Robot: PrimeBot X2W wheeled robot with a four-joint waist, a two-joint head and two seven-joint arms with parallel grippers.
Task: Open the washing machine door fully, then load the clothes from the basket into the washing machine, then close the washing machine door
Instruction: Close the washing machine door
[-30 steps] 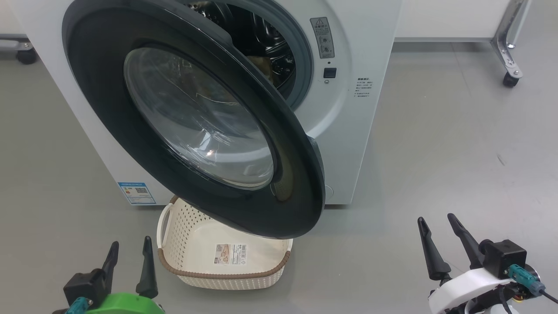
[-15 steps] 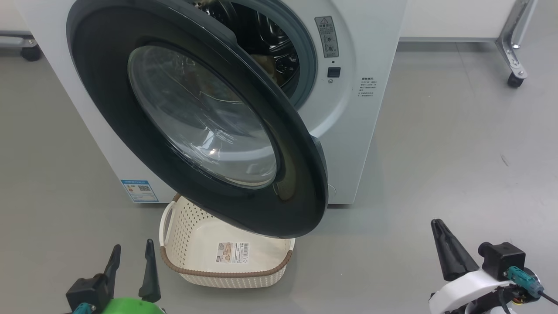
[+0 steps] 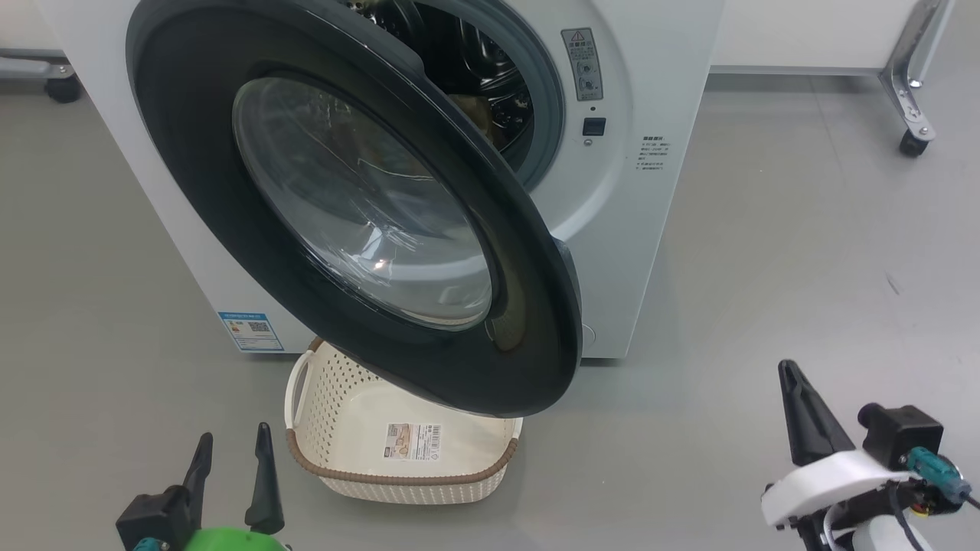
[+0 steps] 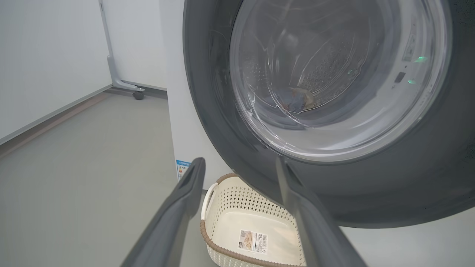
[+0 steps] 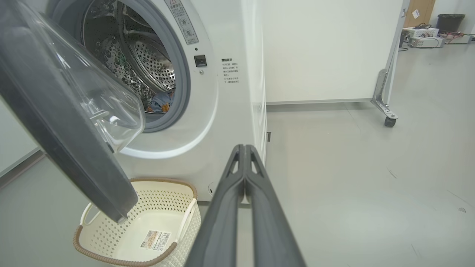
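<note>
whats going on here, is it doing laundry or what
A two-armed robot is doing laundry, with nothing in hand. The basket sits empty on the floor under the open door, and the clothes lie inside the washer. The left gripper is open and the right gripper shut, both short of the door. Closing the door is what's left.

Plain room, grey floor (image 5: 352, 185) and white walls (image 4: 48, 55).
The floor lies on both sides of the right gripper's fingers (image 5: 226, 207), with small dark marks (image 5: 460, 210) to their right. Beyond their tips, to the right, a white partition panel (image 5: 326, 52) stands on a metal foot (image 5: 382, 92) with a caster (image 5: 389, 122); behind it are a brown door (image 5: 419, 11) and a dark bin (image 5: 449, 22). Left of the left gripper's fingers (image 4: 174, 218) runs one white wall, and a second metal foot (image 4: 122, 79) stands beyond their tips.
</note>
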